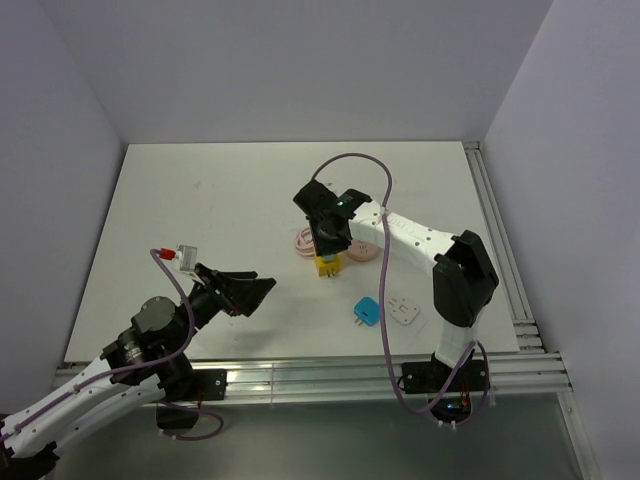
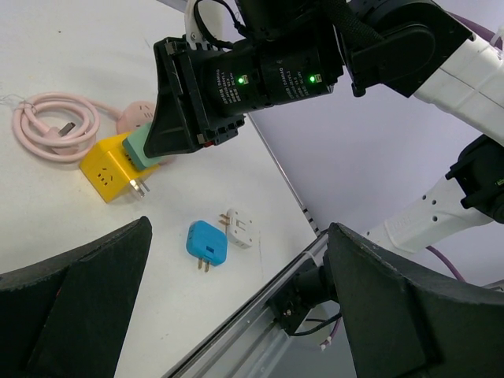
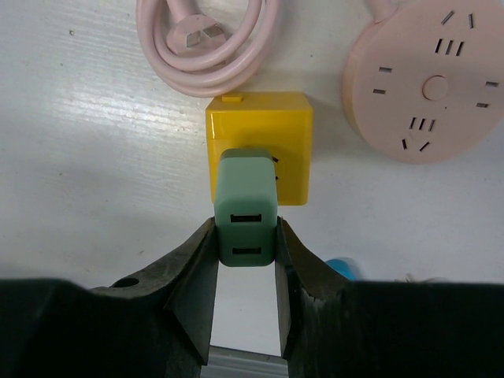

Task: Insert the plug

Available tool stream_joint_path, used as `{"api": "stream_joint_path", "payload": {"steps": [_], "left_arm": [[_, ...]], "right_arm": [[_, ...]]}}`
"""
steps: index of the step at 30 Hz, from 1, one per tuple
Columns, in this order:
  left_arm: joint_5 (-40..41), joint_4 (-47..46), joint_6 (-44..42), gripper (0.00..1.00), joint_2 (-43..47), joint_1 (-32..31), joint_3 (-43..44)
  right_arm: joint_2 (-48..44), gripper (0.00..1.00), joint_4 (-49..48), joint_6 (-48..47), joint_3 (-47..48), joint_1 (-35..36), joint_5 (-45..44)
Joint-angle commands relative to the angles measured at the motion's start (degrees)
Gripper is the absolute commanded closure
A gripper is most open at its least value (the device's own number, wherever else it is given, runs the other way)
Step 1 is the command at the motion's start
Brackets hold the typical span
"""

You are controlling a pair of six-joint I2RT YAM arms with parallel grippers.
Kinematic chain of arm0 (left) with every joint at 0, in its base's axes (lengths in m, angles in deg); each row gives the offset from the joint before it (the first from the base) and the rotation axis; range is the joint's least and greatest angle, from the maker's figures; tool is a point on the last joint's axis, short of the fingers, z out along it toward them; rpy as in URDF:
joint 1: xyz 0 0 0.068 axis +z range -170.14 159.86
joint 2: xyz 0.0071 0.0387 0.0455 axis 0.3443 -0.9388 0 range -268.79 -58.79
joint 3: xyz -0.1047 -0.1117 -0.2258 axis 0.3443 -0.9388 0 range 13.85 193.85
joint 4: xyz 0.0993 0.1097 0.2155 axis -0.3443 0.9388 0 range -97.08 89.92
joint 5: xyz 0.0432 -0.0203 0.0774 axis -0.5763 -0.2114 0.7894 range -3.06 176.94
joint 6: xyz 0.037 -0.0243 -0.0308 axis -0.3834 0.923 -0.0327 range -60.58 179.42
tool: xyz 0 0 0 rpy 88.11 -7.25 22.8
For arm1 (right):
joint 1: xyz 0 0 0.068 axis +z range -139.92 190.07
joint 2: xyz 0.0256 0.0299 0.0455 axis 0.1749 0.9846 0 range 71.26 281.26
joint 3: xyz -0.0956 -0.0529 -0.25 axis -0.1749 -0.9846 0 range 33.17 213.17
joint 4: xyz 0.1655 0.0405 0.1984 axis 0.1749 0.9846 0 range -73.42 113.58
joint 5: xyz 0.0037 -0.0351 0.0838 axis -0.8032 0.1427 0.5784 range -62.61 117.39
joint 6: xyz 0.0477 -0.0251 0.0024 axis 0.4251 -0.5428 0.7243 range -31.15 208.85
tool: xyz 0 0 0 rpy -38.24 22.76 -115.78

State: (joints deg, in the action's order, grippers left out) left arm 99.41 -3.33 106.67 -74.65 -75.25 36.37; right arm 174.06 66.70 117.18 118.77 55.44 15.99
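Right gripper (image 3: pixel 246 233) is clamped on the green plug (image 3: pixel 246 209), one finger (image 3: pixel 197 276) flat against each of its long sides, so the jaws stand only as far apart as the plug is wide. Two slots on the plug's back face look straight at my wrist camera. Its far end touches the yellow cube adapter (image 3: pixel 260 126), which sits on the table (image 1: pixel 200 200) near the middle. I cannot tell how deeply the plug is seated in the cube.

Just right of the cube lies the round pink socket hub (image 3: pixel 429 87), close beside it but apart. At the cube's far left side lies the coiled pink cable (image 3: pixel 206 47), almost touching it.

Nearer to me and a little right, the blue plug (image 2: pixel 206 242) and the white plug (image 2: pixel 240 227) lie side by side, loose on the table.

Left gripper (image 1: pixel 248 293) hovers over the near left of the table, jaws spread wide, holding nothing, well apart from the cube.
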Motion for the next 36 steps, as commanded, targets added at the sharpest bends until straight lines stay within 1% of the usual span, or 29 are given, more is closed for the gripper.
{"api": "stream_joint_path", "payload": {"steps": [1,5,11,14,15,18,20,22,23,25,30,34,36], "left_arm": [[-0.5,-1.3,-1.0,0.01,0.2,0.0,0.4],[-0.6,-1.1,-0.9,0.0,0.5,0.0,0.3],[-1.0,-1.2,-0.8,0.01,-0.1,0.0,0.9],[-0.6,-0.1,-0.7,0.0,0.0,0.0,1.2],[-0.5,0.2,-0.7,0.01,0.2,0.0,1.3],[-0.4,1.1,-0.8,0.01,1.8,0.0,1.1],[-0.3,1.3,-1.0,0.01,2.5,0.0,1.0],[-0.1,1.5,-1.2,0.01,3.1,0.0,1.0],[-0.1,1.6,-1.3,0.01,3.3,0.0,1.2],[-0.2,2.1,-1.3,0.01,3.3,0.0,1.6],[-0.4,2.5,-1.4,0.01,3.5,0.0,1.7],[-1.6,1.4,-1.1,0.0,3.6,0.0,1.3],[-2.4,1.1,-0.8,0.01,3.6,0.0,1.0]], "right_arm": [[2.3,1.0,0.7,-0.3,1.1,-0.1,-0.3],[2.0,1.0,0.3,-0.3,-0.9,-0.1,-0.5],[6.4,1.0,1.2,-0.8,-0.3,0.0,-1.7],[7.6,1.0,-1.2,0.0,-3.8,-0.1,-1.7],[7.5,1.0,-2.2,0.3,-6.7,-0.1,-0.9],[8.0,1.0,-6.2,1.1,-11.3,-0.1,0.5],[9.2,1.0,-6.7,0.8,-12.1,-0.2,0.8],[10.6,1.0,-5.1,-0.4,-10.3,-0.1,0.2],[12.4,1.0,-2.4,-2.4,-6.8,-0.2,1.7],[13.2,1.0,-1.6,-3.2,-4.9,-0.4,2.3],[16.1,1.0,5.8,-8.1,2.6,-1.2,6.5],[17.2,1.0,10.2,-10.1,5.9,-2.5,9.6],[17.2,1.0,13.6,-11.1,6.5,-2.4,9.6]]}}
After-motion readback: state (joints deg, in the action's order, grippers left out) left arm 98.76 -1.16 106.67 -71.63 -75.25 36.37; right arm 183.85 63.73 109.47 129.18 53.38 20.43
